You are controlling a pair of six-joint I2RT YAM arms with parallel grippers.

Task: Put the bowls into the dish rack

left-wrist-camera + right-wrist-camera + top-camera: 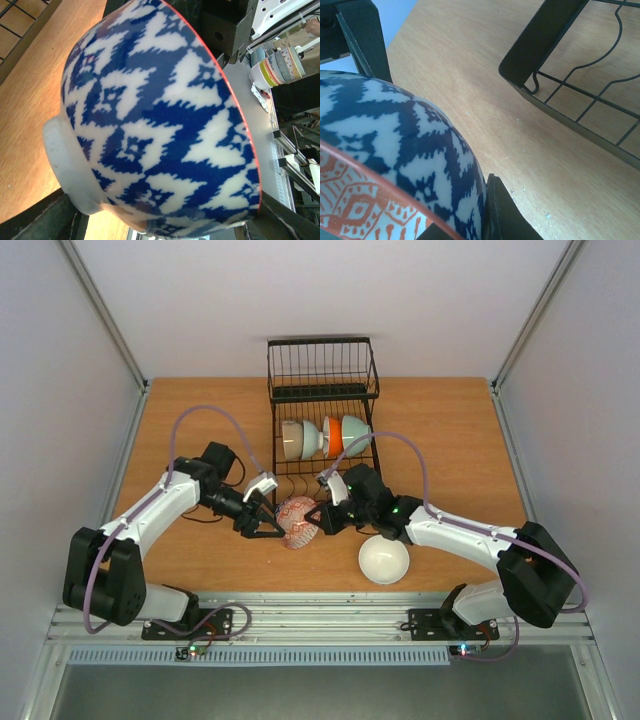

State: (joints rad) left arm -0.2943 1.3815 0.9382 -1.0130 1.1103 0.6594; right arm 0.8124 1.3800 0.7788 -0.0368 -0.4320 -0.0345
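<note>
By the near edge of the table (190,420), short of the dish rack (322,392), left fingers (262,528) and right fingers (322,521) both clamp the patterned bowl (298,523) on edge, seemingly a handover for racking.

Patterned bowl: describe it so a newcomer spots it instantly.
From the black dish rack, come to its near end. There the patterned bowl is tipped between the left gripper and right gripper. Unlike the plain white bowl nearby, it is blue-and-white outside, orange-patterned inside.
</note>
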